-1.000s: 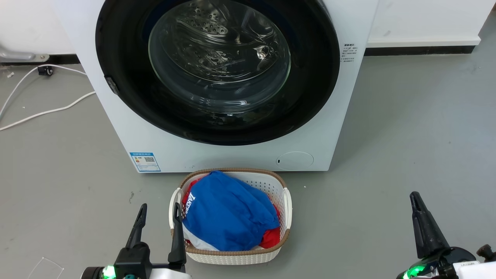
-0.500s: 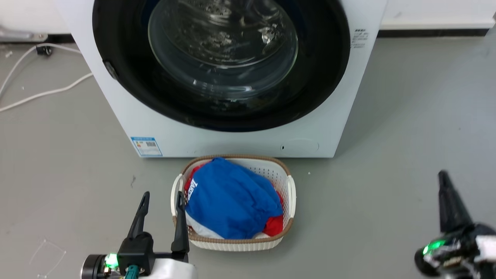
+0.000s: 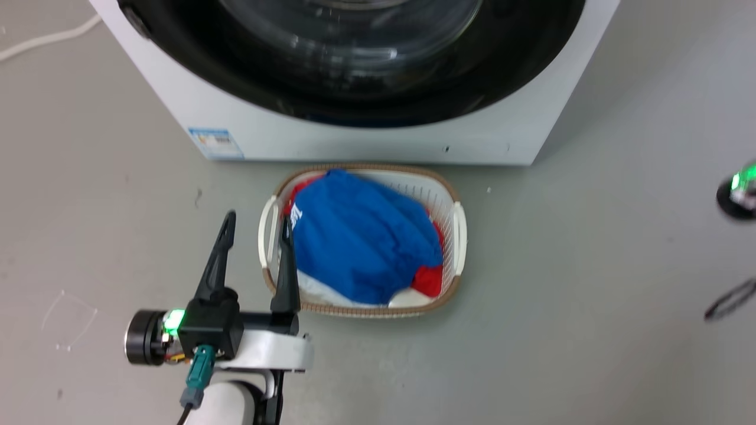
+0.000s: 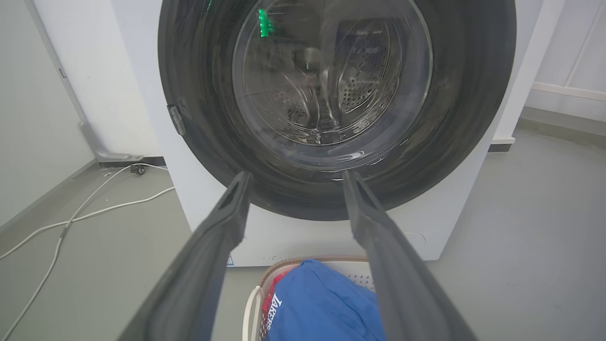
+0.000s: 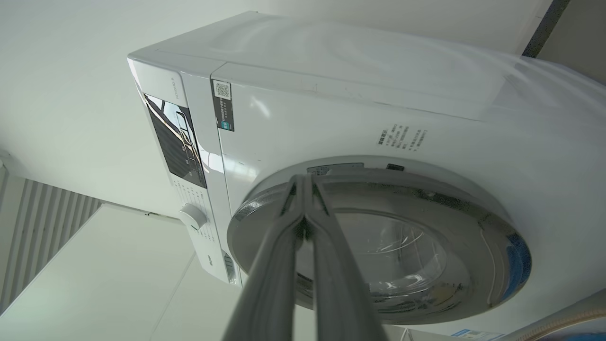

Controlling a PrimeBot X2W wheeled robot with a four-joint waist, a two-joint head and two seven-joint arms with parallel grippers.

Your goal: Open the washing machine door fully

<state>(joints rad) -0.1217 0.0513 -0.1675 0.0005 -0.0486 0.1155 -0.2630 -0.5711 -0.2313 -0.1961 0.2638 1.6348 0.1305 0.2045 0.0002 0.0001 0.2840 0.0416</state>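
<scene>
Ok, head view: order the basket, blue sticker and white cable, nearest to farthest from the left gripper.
From the left gripper:
1. basket, just right of it
2. blue sticker, machine's lower corner
3. white cable, far upper left

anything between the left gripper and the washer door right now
Nothing visible. The open left gripper points straight at the slightly open washing machine door with only air between them. The laundry basket sits lower, on the floor in front of the machine.
</scene>
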